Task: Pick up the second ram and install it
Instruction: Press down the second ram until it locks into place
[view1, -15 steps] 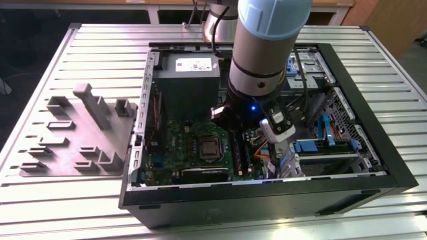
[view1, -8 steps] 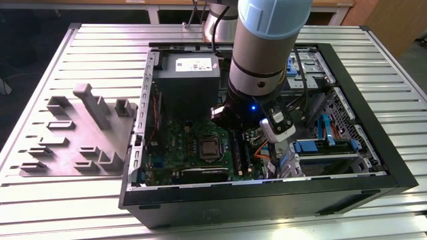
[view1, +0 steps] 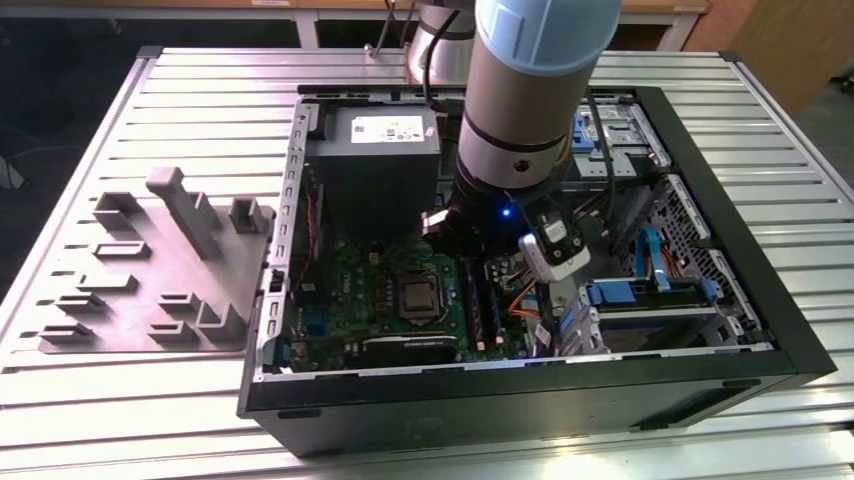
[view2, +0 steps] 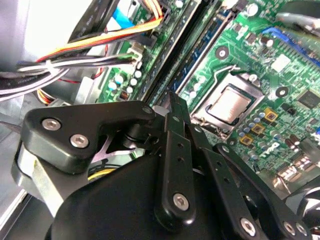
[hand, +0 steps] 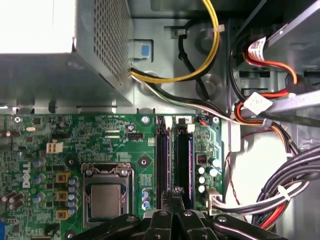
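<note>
A: Status, left to right?
B: Fixture (view1: 147, 290) on the desk (view1: 134, 400) at the exterior view's left, no board strip in it that I can see. Arm (view1: 534, 90) is down inside the case (view1: 534, 385), past the PSU (view1: 380, 150), over the slots (hand: 162, 165) beside the CPU socket (hand: 106, 200)
A: Gripper?
B: Gripper (hand: 176, 192) clenched, fingers (view2: 175, 145) pressed flat together, tips right at the slots in both wrist views. Can't see anything pinched between them
A: And the ram?
B: Best read: the ram (hand: 184, 165) is the bluish-dark strip standing edge-on in the slot on the cables' side, under the tips. Can't tell if it's fully home, latches too hard to judge
A: So this is the seating press
B: I'd judge so. To do it well: push straight down along the slot walls, no tilt, load centred on the strip's top edge, both ends sinking evenly. Off-centre and one end rides up
A: Room?
B: Tight. Socket side is open board with low parts. Other side: capacitors (hand: 201, 174) just beside the slot, then cables (hand: 280, 195) near, drive cage (view1: 654, 290) at the exterior view's right. PSU wall is near the slots' far end. The only clean axis is vertical; sideways drift toward the cables is the snag risk
</note>
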